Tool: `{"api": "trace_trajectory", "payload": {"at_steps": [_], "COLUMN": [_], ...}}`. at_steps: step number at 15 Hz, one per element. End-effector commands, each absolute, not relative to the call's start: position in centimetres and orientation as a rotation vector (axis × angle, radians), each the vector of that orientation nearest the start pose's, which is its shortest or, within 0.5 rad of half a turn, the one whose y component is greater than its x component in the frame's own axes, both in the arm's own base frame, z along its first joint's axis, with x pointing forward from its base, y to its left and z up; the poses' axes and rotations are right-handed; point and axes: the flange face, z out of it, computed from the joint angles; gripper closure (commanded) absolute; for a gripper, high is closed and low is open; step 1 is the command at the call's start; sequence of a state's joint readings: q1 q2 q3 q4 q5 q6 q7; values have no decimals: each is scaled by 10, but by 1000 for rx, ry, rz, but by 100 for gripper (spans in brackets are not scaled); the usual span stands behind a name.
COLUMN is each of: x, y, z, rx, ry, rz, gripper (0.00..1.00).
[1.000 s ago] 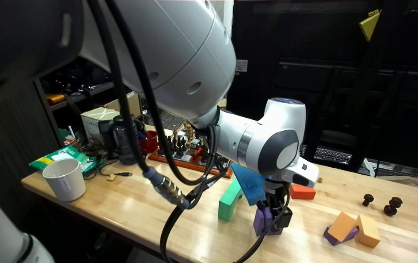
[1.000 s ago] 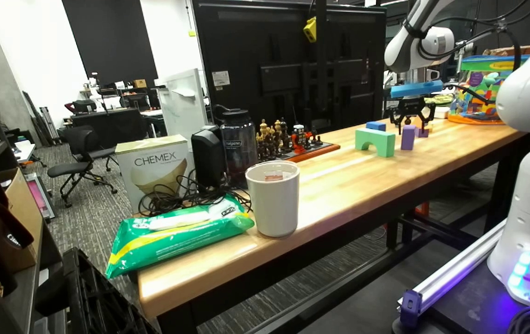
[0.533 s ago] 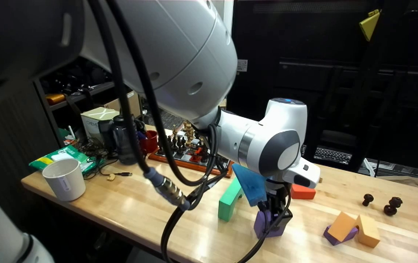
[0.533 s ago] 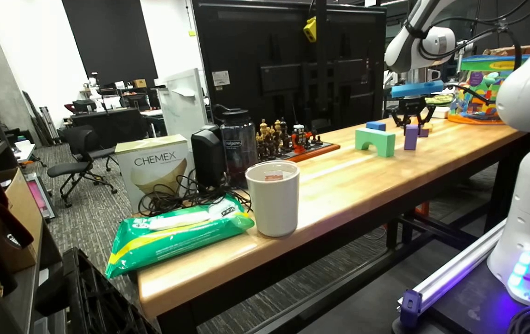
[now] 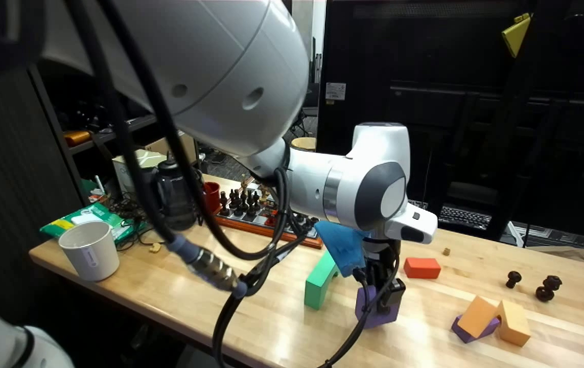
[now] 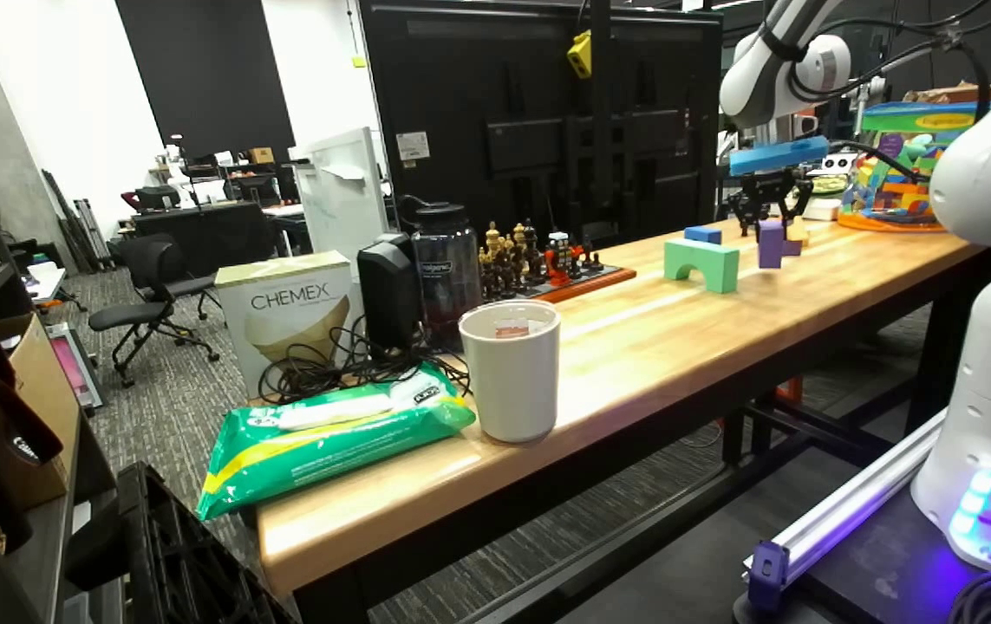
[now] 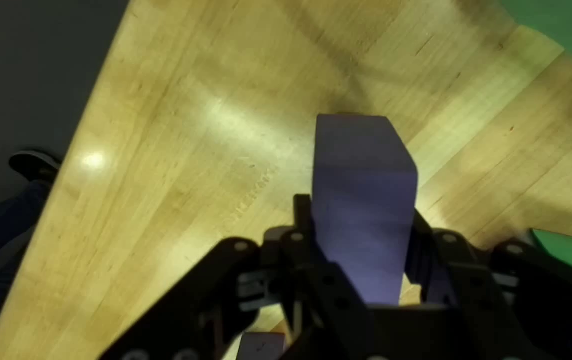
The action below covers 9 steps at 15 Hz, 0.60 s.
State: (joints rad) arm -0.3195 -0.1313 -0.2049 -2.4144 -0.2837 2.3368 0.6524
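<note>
The purple block (image 7: 365, 205) is in the grasp of the gripper (image 7: 361, 215), seemingly just above the tabletop (image 6: 634, 347). Counting from the block in an exterior view, a box (image 6: 287, 308) at nine o'clock reads CHEMEX. A dark bottle (image 6: 447, 296) near the box has print too small to be sure of, as does a green packet (image 6: 330, 446) at eight o'clock. A bag of toy blocks (image 6: 889, 124) at two o'clock bears a yellow label (image 6: 943, 123), too blurred to read.

In an exterior view, a green arch (image 5: 319, 282) stands near the block at ten o'clock, and a chess set (image 5: 253, 226) lies farther off that way. A red block (image 5: 422, 268) is at one o'clock; at three o'clock, an orange block (image 5: 477, 317) leans across a flat purple piece (image 5: 464, 335). A black cable (image 5: 353, 338) passes in front of the held block and hides some of it from that side.

In the wrist view, the gripper's body lies toward six o'clock. Its fingers (image 7: 303, 212) press the block at nine and three o'clock, so the jaws are clenched around it, and its end juts past the fingertips toward twelve.
</note>
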Motion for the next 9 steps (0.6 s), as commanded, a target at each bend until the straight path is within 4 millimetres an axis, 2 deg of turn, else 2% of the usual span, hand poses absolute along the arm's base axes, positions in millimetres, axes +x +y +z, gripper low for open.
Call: {"api": "trace_trajectory", "payload": {"at_steps": [1,5,9], "x": [382,355,340], "y": [-208,-177,-158], "z": [398,432,467], "rx": [-2981,-3058,-3139], "ry": [1575,1461,1306], "rz": [-168,-218,-342], "gripper": [84,84,84]}}
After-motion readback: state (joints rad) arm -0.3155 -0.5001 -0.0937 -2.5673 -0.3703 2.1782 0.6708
